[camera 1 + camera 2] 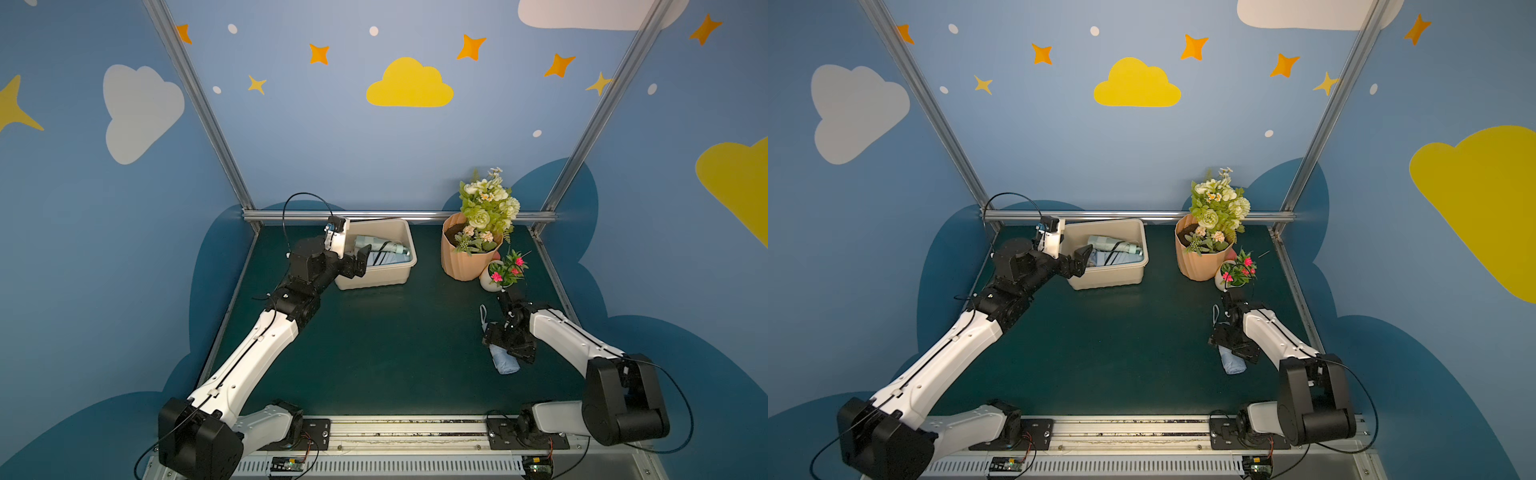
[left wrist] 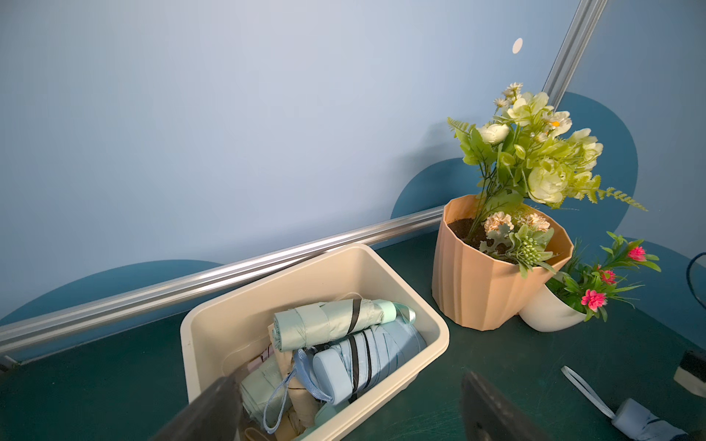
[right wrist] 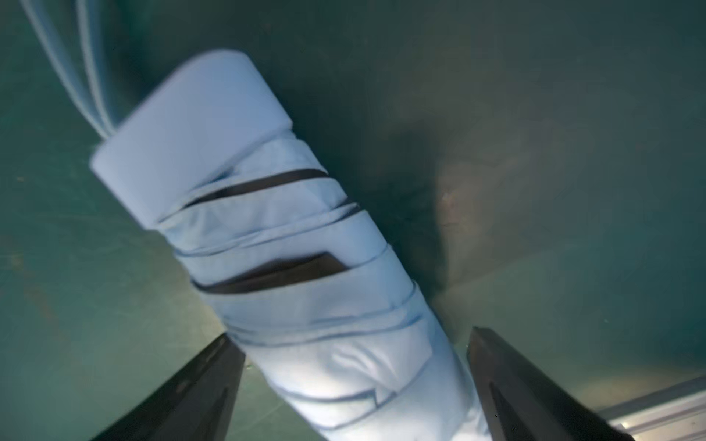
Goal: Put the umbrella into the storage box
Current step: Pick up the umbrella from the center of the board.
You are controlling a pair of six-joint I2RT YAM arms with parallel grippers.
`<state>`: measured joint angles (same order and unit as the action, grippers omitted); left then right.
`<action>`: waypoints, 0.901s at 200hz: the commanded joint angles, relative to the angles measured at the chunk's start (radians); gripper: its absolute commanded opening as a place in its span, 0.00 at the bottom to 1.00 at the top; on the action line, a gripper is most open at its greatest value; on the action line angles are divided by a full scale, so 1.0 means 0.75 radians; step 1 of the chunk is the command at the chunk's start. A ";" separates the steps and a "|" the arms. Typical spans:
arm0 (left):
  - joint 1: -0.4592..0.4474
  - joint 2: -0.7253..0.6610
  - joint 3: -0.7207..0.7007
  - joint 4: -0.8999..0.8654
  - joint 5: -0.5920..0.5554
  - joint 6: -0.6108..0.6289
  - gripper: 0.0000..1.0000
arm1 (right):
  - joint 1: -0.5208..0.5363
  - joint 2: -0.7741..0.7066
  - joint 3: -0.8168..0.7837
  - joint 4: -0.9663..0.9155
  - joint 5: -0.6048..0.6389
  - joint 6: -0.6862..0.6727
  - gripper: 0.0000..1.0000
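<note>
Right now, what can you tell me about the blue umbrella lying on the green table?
It is a folded light blue umbrella, rolled tight into a short fabric tube with thin dark stripes between the folds. One end has a smooth blue handle with a pale strap loop. It lies flat on the green table. The right gripper straddles it, open, a finger on each side.

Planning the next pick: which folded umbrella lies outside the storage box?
The light blue umbrella on the mat, straddled by the open right gripper; the other umbrellas lie inside the storage box.
</note>
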<state>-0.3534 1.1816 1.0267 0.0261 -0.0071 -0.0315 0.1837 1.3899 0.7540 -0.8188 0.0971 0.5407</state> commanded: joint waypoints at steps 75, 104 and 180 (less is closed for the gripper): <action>0.024 -0.026 -0.017 0.018 -0.029 -0.057 0.94 | 0.025 0.236 0.153 0.016 -0.174 -0.201 0.81; 0.029 -0.041 -0.027 0.026 -0.064 -0.072 0.94 | 0.069 0.299 0.194 0.010 -0.152 -0.196 0.76; 0.077 -0.110 -0.080 0.031 -0.111 -0.113 0.94 | 0.202 0.248 0.224 0.022 -0.066 -0.189 0.54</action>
<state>-0.3111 1.1286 0.9840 0.0319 -0.0715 -0.0910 0.3027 1.6249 0.9035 -0.8120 0.0204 0.4034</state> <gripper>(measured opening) 0.944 0.559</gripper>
